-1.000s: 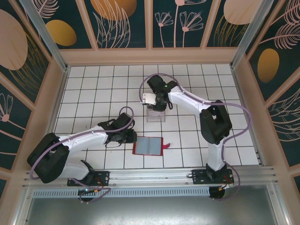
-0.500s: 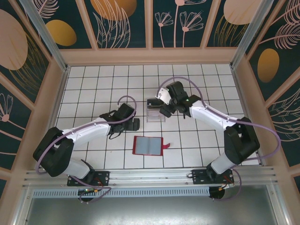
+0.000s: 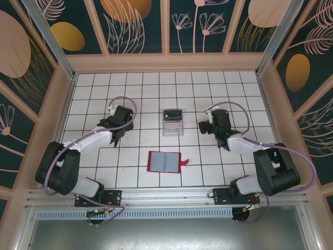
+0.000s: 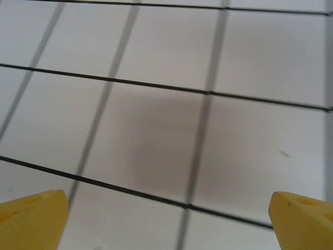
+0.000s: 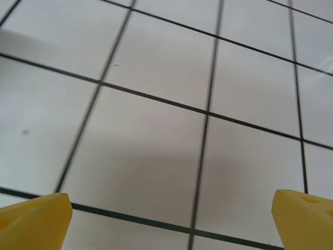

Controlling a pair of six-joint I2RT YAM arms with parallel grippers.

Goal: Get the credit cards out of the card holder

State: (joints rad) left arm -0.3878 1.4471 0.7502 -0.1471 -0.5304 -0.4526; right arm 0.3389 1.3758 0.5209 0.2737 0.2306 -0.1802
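Both grippers stand wide open over bare tiles. In the left wrist view the left gripper [image 4: 166,216] is cut off to two yellow fingertips [image 4: 32,214] at the bottom corners, and the white tiled table [image 3: 93,91] beneath it is blurred. At the centre of the top view, the clear plastic box [image 3: 173,126] holds a dark flat shape at its far end, apparently the credit cards [image 3: 173,113]; it is too small to count or confirm. Just nearer the arm bases lies the card holder [image 3: 164,162]. It is red and opened flat, with the grey pockets facing up and the closing tab [image 3: 183,162] projecting to the right. Whether any card remains in the pockets cannot be told. In the right wrist view the right gripper [image 5: 169,219] is likewise cut off to two yellow tips at the bottom corners. One second ago the left gripper was at the holder's left edge and the right gripper was over the box. Both are now well apart from these items, one to each side. The holder and box have kept their positions.
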